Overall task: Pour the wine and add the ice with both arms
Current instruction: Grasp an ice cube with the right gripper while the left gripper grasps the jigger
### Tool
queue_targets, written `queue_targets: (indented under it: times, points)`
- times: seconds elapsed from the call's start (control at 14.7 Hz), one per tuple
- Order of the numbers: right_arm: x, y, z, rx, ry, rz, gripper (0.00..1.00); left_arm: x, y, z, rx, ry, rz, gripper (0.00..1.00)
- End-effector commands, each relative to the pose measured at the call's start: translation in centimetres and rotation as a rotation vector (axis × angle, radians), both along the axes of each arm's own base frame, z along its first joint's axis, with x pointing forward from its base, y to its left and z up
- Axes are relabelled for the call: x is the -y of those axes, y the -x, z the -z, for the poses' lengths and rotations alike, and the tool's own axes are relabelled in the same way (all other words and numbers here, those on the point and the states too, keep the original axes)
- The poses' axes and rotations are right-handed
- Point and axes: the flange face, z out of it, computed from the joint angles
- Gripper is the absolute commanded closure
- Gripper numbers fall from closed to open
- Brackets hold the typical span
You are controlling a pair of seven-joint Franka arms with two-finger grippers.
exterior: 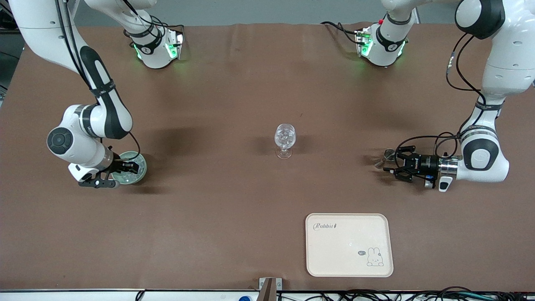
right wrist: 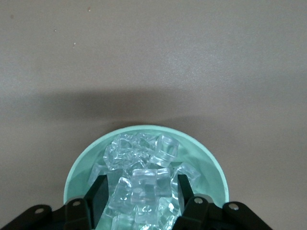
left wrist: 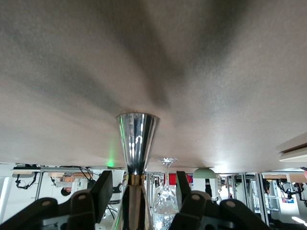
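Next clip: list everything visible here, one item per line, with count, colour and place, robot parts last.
table: one, brown cover, under everything.
stemmed glass: one, clear, upright at the table's middle.
green bowl: one, pale green, toward the right arm's end of the table.
ice: a pile of clear cubes, in the green bowl.
metal cup: one, shiny silver, cone-shaped, toward the left arm's end.
tray: one, cream with a rabbit drawing, nearer the front camera than the stemmed glass.
right end effector: black, open, over the ice.
left end effector: black, open, fingers either side of the metal cup.
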Motion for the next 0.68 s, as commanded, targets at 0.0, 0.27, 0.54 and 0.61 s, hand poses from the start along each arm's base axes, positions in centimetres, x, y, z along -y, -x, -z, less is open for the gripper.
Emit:
queue_targets:
  times: [0.0,0.27,0.54,0.61]
  points:
    - [-0.34,0.27,0.00,0.004,-0.009,0.015,0.39,0.08,0.26,0.22,0.013,0.046,-0.006,0.45]
    - [-0.53,0.36,0.00,-0.005,-0.008,0.018,0.47,0.16,0.49,0.67,0.022,0.053,0.003,0.50]
    - [-0.63,0.50,-0.41,-0.014,-0.009,0.040,0.88,0.09,0.56,0.85,0.022,0.055,0.003,0.56]
    - [-0.56,0.69,-0.45,-0.033,-0.010,0.042,0.92,0.10,0.60,1.06,0.019,0.056,0.002,0.58]
